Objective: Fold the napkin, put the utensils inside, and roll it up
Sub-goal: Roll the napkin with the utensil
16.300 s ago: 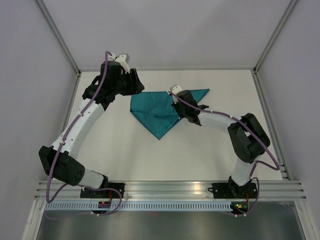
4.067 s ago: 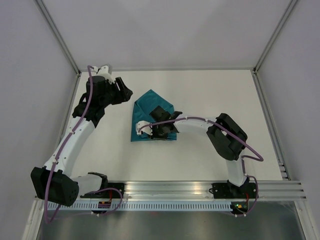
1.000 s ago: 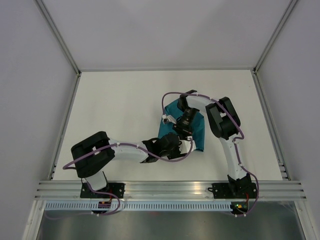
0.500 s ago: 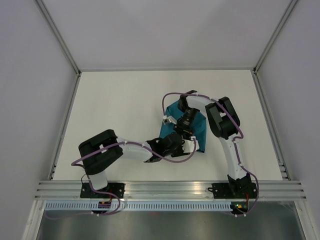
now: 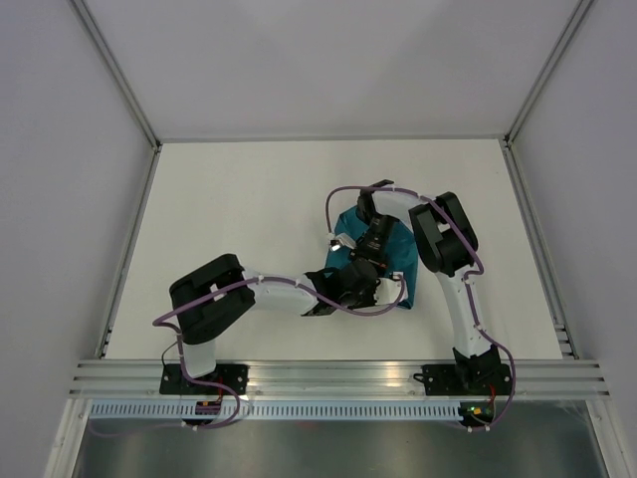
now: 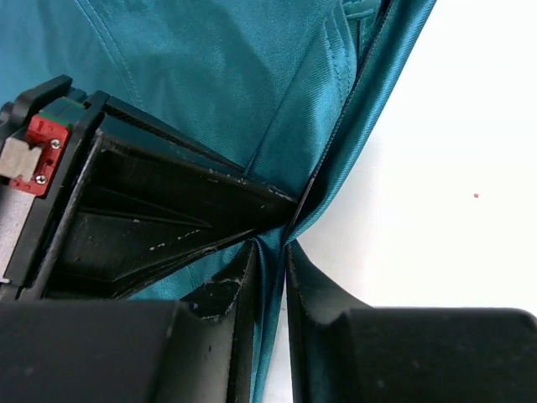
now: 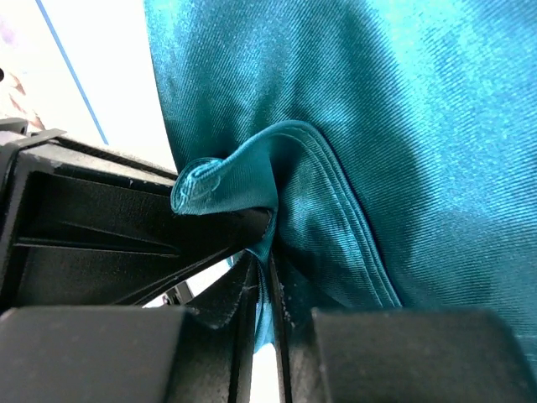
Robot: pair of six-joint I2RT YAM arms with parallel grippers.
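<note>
The teal napkin (image 5: 400, 261) lies folded and bunched right of the table's middle, mostly covered by both arms. My left gripper (image 5: 382, 291) reaches in from the near left and is shut on a pinched fold at the napkin's near edge (image 6: 277, 214); cloth fills the narrow slot between its fingers (image 6: 245, 277). My right gripper (image 5: 360, 251) comes down from the far side and is shut on a curled hem of the napkin (image 7: 220, 180), with cloth squeezed between its fingers (image 7: 294, 290). The utensils are out of view.
The white tabletop (image 5: 239, 209) is ringed by a low metal frame (image 5: 134, 239) and grey walls. A slotted aluminium rail (image 5: 338, 376) with both arm bases runs along the near edge. The left arm's elbow (image 5: 204, 299) juts out low at the near left.
My left arm has slid right along the napkin's near edge and its jaws have gone from wide to shut on the cloth. The right gripper keeps its pinch, a little looser.
</note>
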